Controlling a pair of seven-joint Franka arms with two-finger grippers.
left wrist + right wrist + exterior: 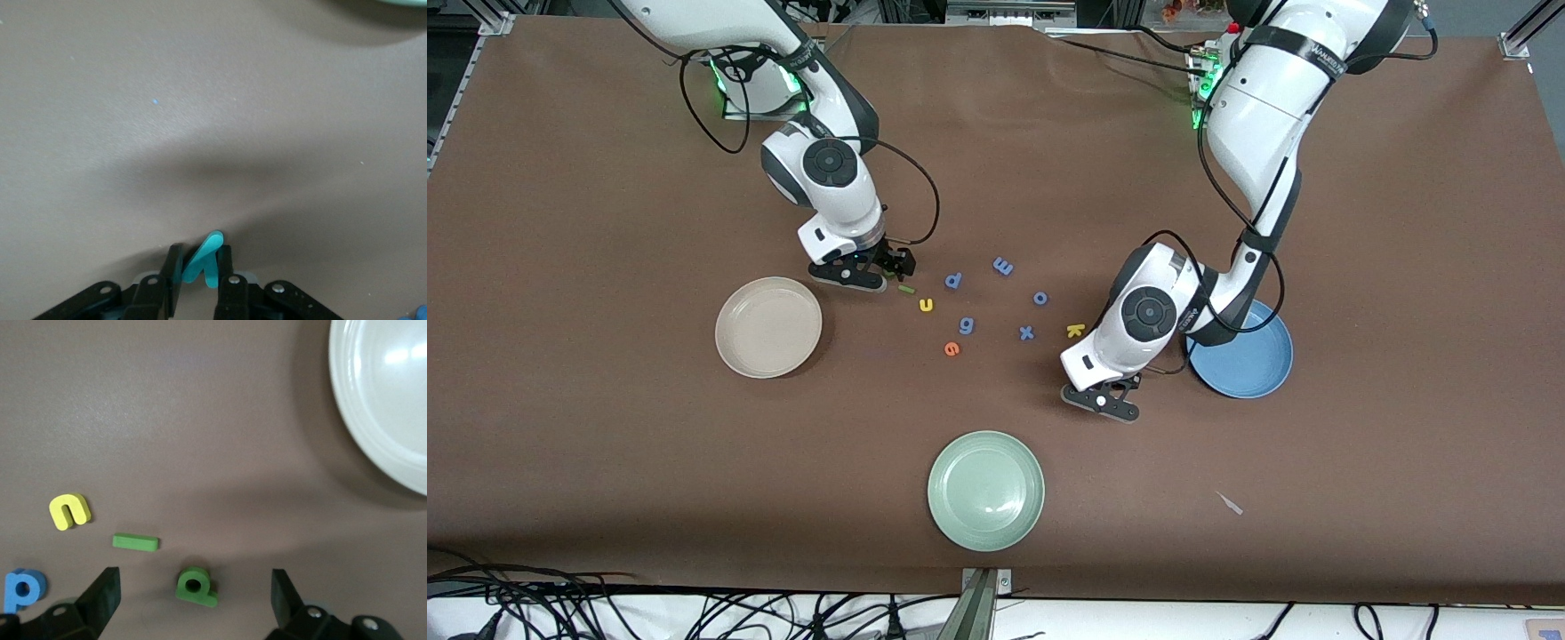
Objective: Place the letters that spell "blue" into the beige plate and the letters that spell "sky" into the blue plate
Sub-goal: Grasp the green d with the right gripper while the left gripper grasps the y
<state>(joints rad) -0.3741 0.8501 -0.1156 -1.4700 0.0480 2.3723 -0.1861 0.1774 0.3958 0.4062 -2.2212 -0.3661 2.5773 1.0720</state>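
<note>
Beige plate [768,326], left-centre of the front view, empty. Just above and beside it the right gripper [869,269] hangs low, fingers spread wide, green b [195,586] between them: lined up for a pinch, likely. l [136,541], u [926,305], e [951,348] lie mid-frame; k [1075,331] further along. Left gripper [1100,402], lower centre-right, is clamped on the teal y [205,259], presumably bound for the blue plate [1255,363] alongside.

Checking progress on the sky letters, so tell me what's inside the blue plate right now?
The visible part of the blue plate holds no letters. The left arm covers the plate's edge nearest the letters, so that strip is hidden. The left tool is shut on the teal y over the table.
</note>
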